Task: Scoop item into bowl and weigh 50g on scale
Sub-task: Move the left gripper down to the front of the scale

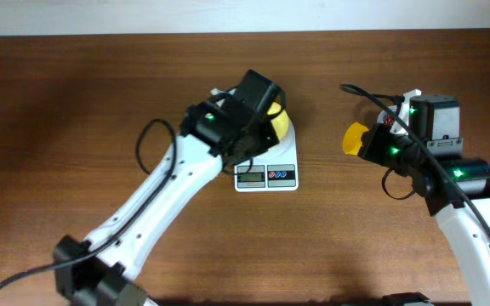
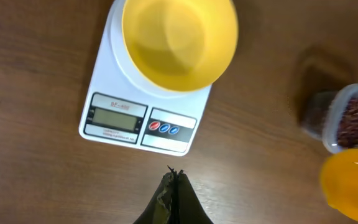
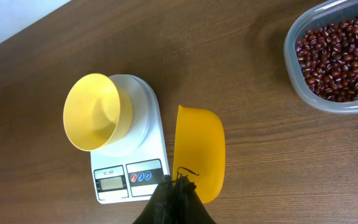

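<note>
The pale-yellow bowl point(image 2: 179, 40) sits empty on the white scale point(image 2: 120, 115), whose display is blank. In the left wrist view my left gripper point(image 2: 174, 175) hangs shut and empty just in front of the scale's button side. The left arm covers most of the bowl point(image 1: 281, 127) from overhead. My right gripper point(image 3: 178, 180) is shut on the handle of a bright-yellow scoop point(image 3: 201, 152), held above the table to the right of the scale point(image 3: 129, 177). No beans show in the scoop. The item, dark red beans point(image 3: 340, 53), fills a clear container point(image 3: 294, 74) farther right.
The brown wooden table point(image 1: 75, 102) stretches left and in front of the scale. A pale wall edge point(image 1: 228, 15) runs along the back. The right arm point(image 1: 458, 195) comes in from the lower right, the left arm point(image 1: 151, 204) from the lower left.
</note>
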